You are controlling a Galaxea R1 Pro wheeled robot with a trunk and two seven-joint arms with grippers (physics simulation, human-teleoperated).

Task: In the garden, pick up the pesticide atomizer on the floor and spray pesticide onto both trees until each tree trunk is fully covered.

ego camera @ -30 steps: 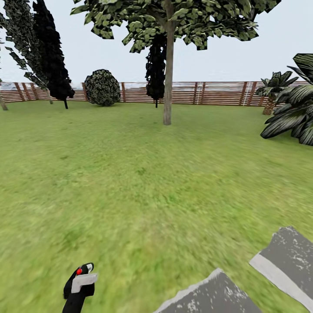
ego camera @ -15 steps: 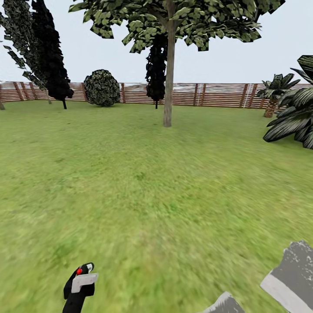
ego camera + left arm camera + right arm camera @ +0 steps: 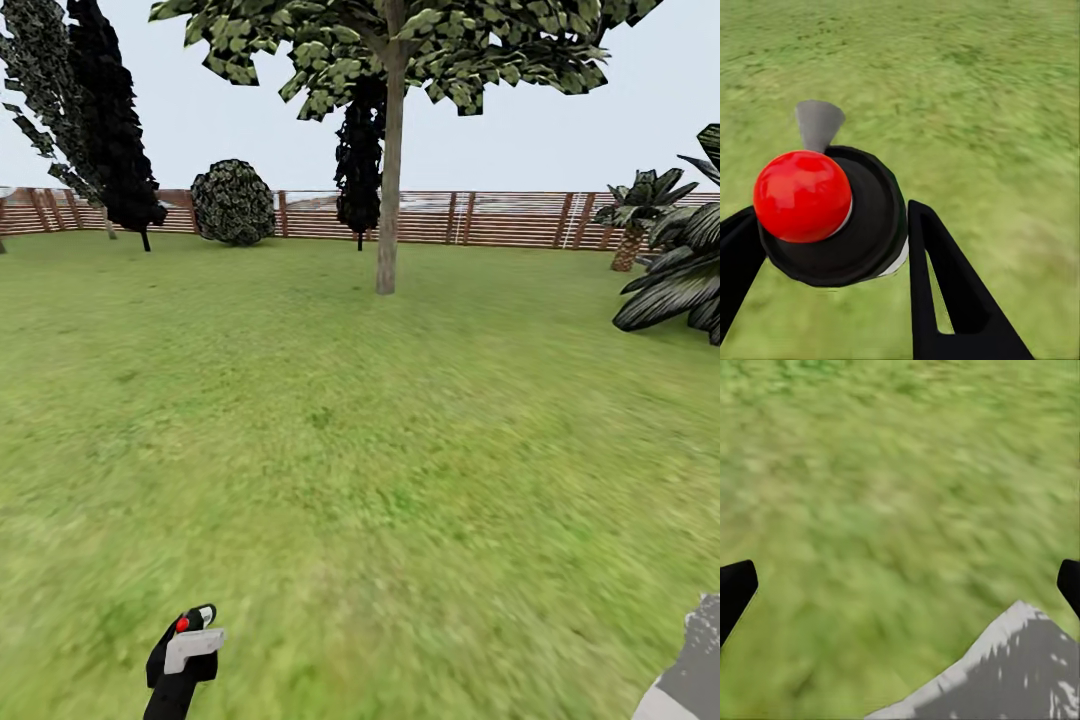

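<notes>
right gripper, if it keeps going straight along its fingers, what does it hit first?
Most likely the lawn: the right gripper, fingers wide apart, points down at grass. The grey paved patio edge lies just off that line. Depth is unclear.

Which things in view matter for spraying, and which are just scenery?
Job: pesticide atomizer held in the left hand; tree trunk ahead.
Scenery: round shrub, dark columnar trees, palms, fence, paving.
</notes>
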